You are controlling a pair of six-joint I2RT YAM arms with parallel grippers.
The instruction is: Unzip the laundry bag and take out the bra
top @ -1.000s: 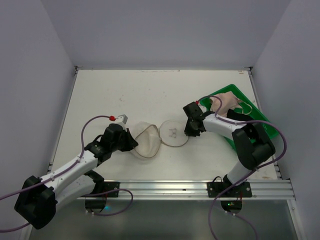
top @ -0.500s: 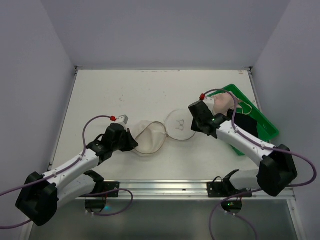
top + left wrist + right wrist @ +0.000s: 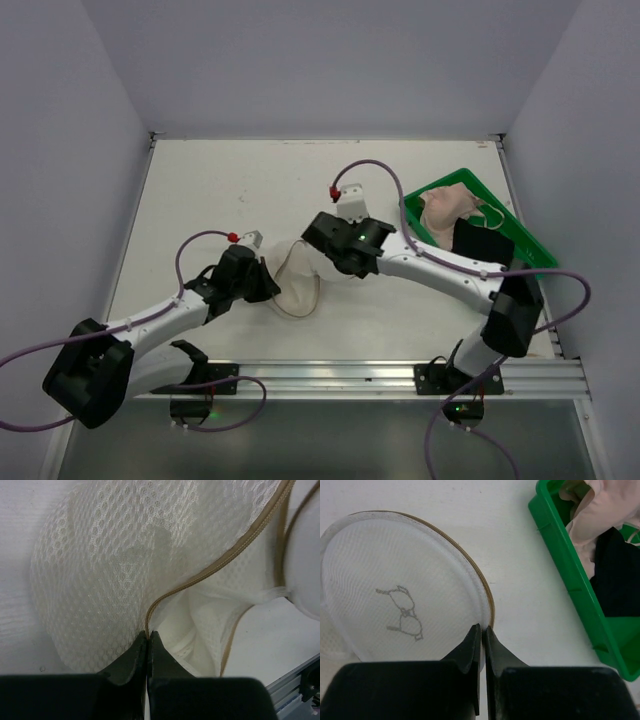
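The laundry bag lies unzipped, in two halves, at mid-table. Its mesh half [image 3: 298, 282] shows in the left wrist view [image 3: 115, 565] with its tan zipper rim [image 3: 210, 572]. My left gripper [image 3: 268, 288] is shut on that rim [image 3: 148, 634]. The flat lid with the bra outline [image 3: 400, 605] is pinched at its tan edge by my shut right gripper [image 3: 483, 629]. In the top view the right gripper [image 3: 335, 262] covers most of the lid. The pale pink bra [image 3: 447, 205] lies in the green tray [image 3: 535, 258], also seen in the right wrist view [image 3: 602, 512].
The green tray [image 3: 570, 580] stands at the right edge of the table and also holds a black garment [image 3: 482, 240] [image 3: 620, 575]. The right arm's forearm stretches across the table from the tray side to the bag. A metal rail runs along the near edge.
My right gripper has lifted the lid up, from beside the mesh half to over it. The left gripper has kept its hold on the rim and barely moved.
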